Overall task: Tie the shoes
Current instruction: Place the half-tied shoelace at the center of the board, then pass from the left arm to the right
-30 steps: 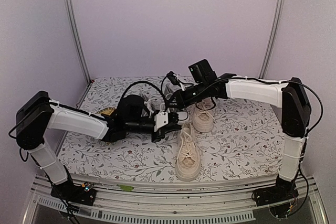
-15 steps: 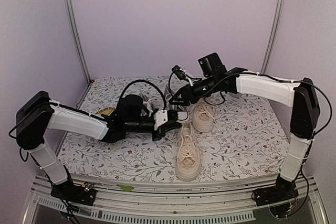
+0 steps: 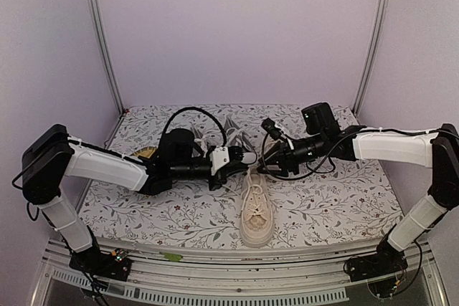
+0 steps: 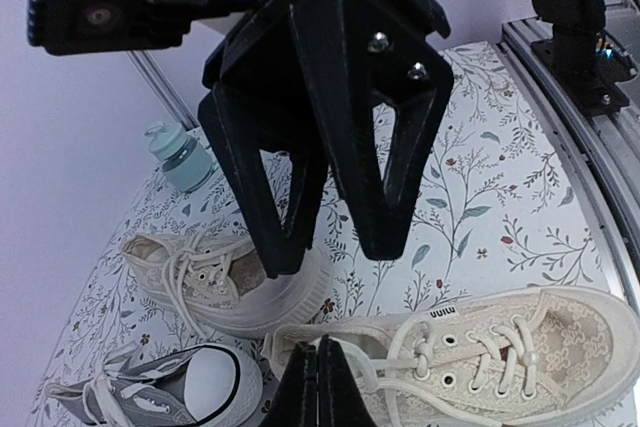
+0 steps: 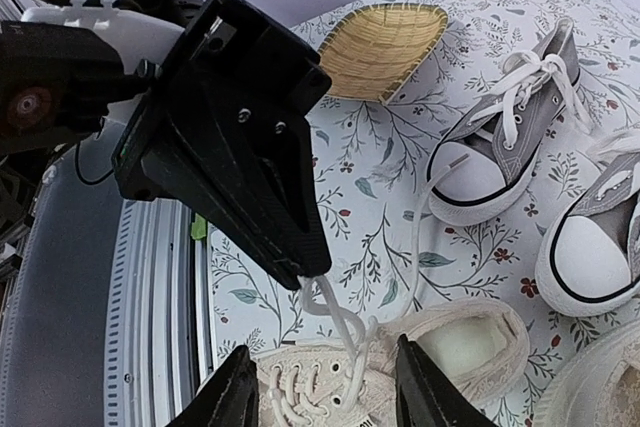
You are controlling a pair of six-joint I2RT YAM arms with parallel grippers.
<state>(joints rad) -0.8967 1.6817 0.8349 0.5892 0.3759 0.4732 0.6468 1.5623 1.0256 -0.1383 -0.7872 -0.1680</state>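
A cream shoe (image 3: 257, 213) lies toe toward the near edge, also seen as the cream shoe (image 5: 400, 367) and cream shoe (image 4: 500, 347). My left gripper (image 3: 240, 163) (image 4: 322, 387) is shut on that shoe's lace (image 5: 345, 322), which rises in loops to its tip (image 5: 305, 272). My right gripper (image 3: 267, 163) (image 5: 320, 397) is open, its fingers (image 5: 235, 397) straddling the laced throat from above, holding nothing. A second cream shoe (image 4: 230, 277) lies behind. Two grey shoes (image 5: 510, 137) (image 5: 600, 237) with white toe caps sit further back, one lace trailing loose.
A woven bamboo basket (image 5: 385, 42) (image 3: 147, 153) sits on the floral tablecloth (image 3: 337, 191) at the left. A teal bottle (image 4: 180, 157) stands at the back. Metal rails run along the near edge (image 3: 215, 277).
The right gripper has opened, and its arm has swung right and down from the grey shoes to the near cream shoe's throat. The left gripper has stayed put, still shut.
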